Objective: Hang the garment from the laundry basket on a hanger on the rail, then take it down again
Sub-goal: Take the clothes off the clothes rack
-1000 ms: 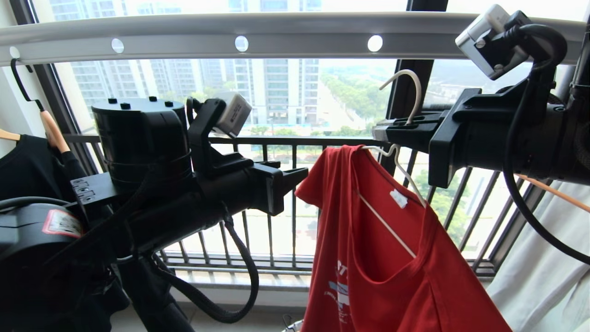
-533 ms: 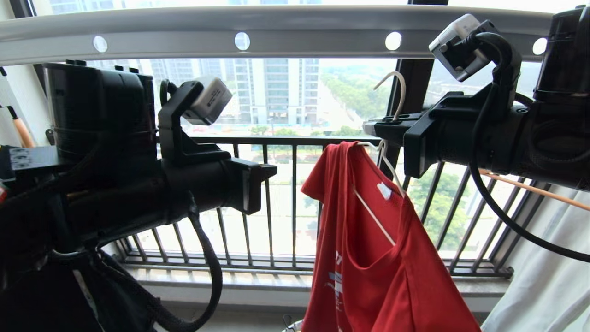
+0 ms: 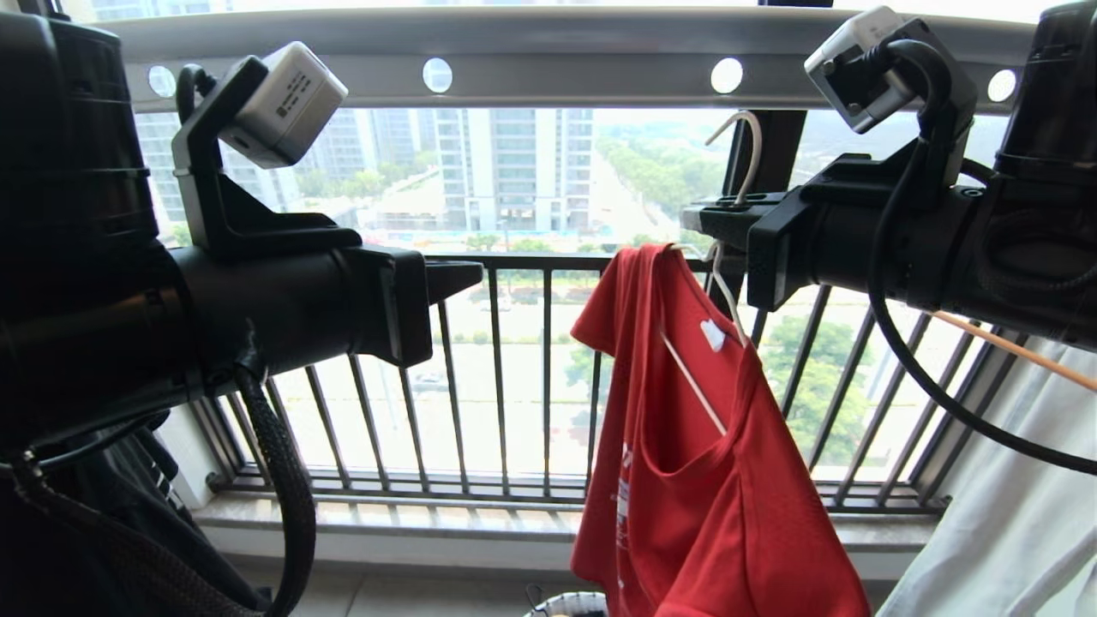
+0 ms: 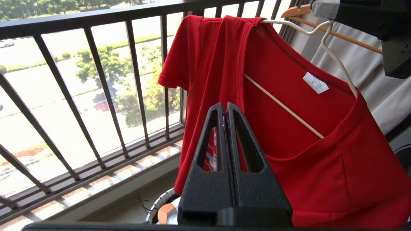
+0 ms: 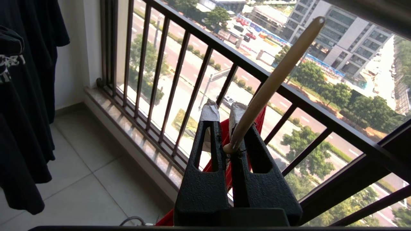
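Note:
The red garment (image 3: pixel 686 446) hangs lopsided on the white wire hanger (image 3: pixel 747 146). One shoulder is bunched over the hanger's end, and its lower bar (image 4: pixel 282 107) crosses inside the neck opening. My right gripper (image 3: pixel 694 224) is shut on the hanger's neck, just under the curved hook (image 5: pixel 273 83), which sits below the grey holed rail (image 3: pixel 557 51) without touching it. My left gripper (image 3: pixel 471 274) is shut and empty, level with the garment's shoulder and left of it; its fingertips (image 4: pixel 224 106) point at the red cloth. The laundry basket's rim (image 3: pixel 570 604) shows on the floor under the garment.
A dark barred balcony railing (image 3: pixel 548 261) runs behind everything, with a dark window post (image 3: pixel 763 163) behind the hook. A white garment (image 3: pixel 1011 480) on a wooden hanger (image 3: pixel 1011 347) hangs at the right. A black shirt (image 5: pixel 22 96) hangs at the far left.
The left gripper has pulled back to the left and upward, away from the garment. The right gripper has raised the hanger a little toward the rail. The view itself has hardly shifted.

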`<state>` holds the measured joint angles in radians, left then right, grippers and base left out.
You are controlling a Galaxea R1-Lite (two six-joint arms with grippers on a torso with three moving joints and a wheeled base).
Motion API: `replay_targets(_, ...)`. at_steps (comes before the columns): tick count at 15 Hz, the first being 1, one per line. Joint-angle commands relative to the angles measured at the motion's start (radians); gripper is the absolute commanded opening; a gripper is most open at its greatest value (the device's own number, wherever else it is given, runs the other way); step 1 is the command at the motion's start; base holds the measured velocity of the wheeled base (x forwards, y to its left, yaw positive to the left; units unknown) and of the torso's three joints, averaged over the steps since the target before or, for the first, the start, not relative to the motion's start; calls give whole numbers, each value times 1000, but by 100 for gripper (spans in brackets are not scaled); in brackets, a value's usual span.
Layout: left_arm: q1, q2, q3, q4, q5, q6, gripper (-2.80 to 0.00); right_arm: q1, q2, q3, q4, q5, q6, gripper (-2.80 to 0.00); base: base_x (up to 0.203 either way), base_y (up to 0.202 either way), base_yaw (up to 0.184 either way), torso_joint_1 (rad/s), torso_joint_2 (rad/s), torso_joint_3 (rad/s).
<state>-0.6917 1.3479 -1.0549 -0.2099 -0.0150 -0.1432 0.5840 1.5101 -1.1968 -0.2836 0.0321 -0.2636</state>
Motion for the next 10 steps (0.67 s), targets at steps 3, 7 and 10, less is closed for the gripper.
replay_targets(3, 0, 13, 0, -3, 0, -3, -280, 2, -32, -2, 1, -1, -11, -280, 0, 0, 0, 0, 0, 0)
replay_targets(7, -2, 6, 1, -3, -2, -1, -280, 0, -8, -58, 7, -3, -18, -280, 0, 0, 0, 0, 0, 0)
replay_targets(10, -2, 2, 1, -3, 0, -3, -280, 0, 33, -98, 6, -3, -43, -280, 0, 0, 0, 0, 0, 0)
